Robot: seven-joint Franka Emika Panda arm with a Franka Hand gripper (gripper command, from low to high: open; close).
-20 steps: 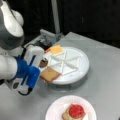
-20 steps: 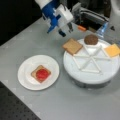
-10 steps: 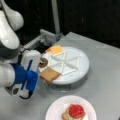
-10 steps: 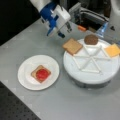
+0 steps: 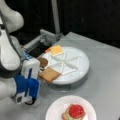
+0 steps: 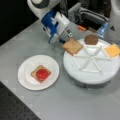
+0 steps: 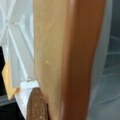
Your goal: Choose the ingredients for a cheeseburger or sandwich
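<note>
Grey tabletop point(image 5: 105, 65) under a dark backdrop, black perforated mat point(image 6: 15, 110) alongside.

Blue-and-white gripper point(image 6: 65, 37) low and tilted, fingers point(image 6: 67, 33) open.

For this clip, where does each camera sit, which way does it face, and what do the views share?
Front view: raised, looking down; arm and hand at its left, divided tray centre, white plate at bottom.
Front view: raised, from the opposite side; hand at top, plate left, tray right.
Wrist view: pressed close to the toast square; patty, cheese behind; no hand shows.
Shared: toast, patty, cheese, tray.
</note>
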